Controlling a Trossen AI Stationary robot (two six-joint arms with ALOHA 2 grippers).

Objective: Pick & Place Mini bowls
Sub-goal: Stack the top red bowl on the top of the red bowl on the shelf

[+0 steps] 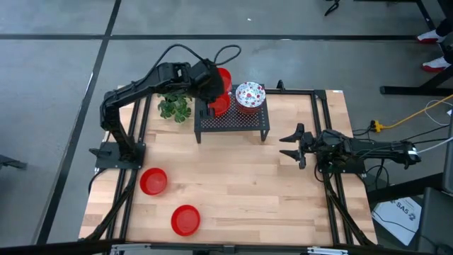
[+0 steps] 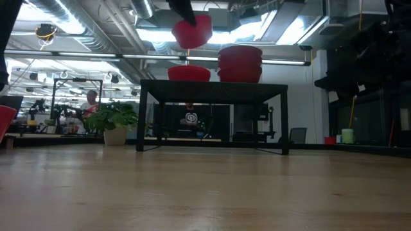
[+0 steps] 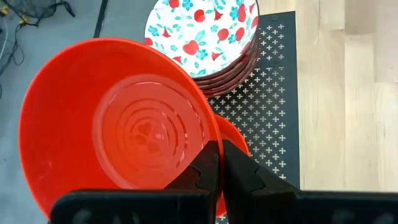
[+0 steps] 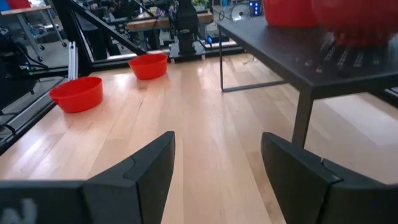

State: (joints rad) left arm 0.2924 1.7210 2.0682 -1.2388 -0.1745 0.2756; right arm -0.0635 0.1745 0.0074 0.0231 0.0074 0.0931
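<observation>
My left gripper [image 1: 214, 85] is shut on a plain red mini bowl [image 3: 118, 124], which hangs in the air above the black perforated stand [image 1: 233, 122] at the table's far middle. On the stand sit another red bowl [image 1: 219, 106] and a stack of bowls topped by a white floral one [image 1: 249, 95]. Two more red bowls [image 1: 153, 180] [image 1: 185, 219] rest on the wooden table near its left front. My right gripper [image 1: 291, 145] waits open and low at the table's right side. My left gripper pinches the red bowl's rim [image 3: 211, 134], one finger inside the bowl and one outside the wall. The fingers slant down from the table's left. The bowl [image 2: 192, 31] is lifted clear above the stand, slightly tilted, with its opening facing up.
A small green plant [image 1: 175, 108] in a pot stands just left of the stand. The stand's legs [image 2: 140, 119] rise from the table. Bare wood lies between the stand and the near edge. Black frame rails [image 1: 131, 191] run along the table's sides.
</observation>
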